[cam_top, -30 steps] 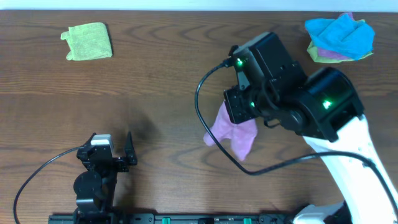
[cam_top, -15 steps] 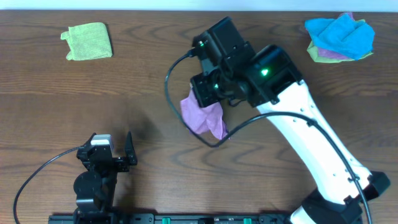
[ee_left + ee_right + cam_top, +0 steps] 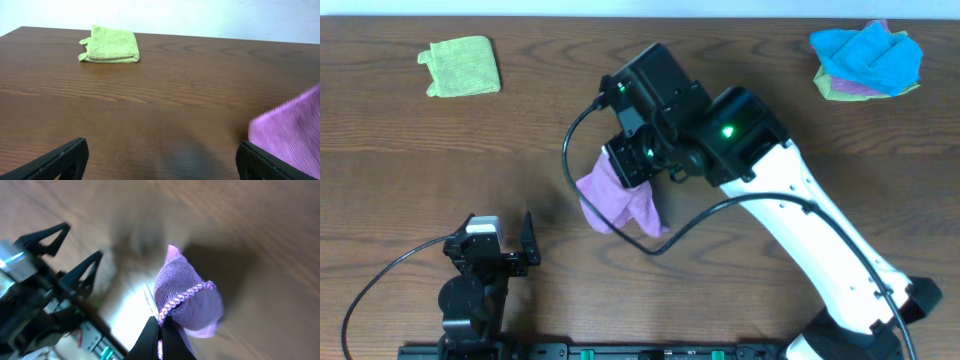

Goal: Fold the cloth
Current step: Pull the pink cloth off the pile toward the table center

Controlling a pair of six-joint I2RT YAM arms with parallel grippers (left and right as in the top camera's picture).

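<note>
At the middle of the tabletop (image 3: 410, 170), dark wood grain | right claw (image 3: 159, 330) pinching the cloth (image 3: 189, 297) by its stitched edge, soft ribbed mauve microfibre hanging bunched | left claw (image 3: 160, 159) spread wide, near edge | lime-green cloth (image 3: 461, 66) folded square, far left | blue heap (image 3: 865, 55) crumpled, far right

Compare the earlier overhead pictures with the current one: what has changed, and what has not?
The right gripper, shut on the mauve cloth, carried it leftward, hanging bunched. The left gripper, open, the lime-green cloth and the blue cloth pile stayed put.
</note>
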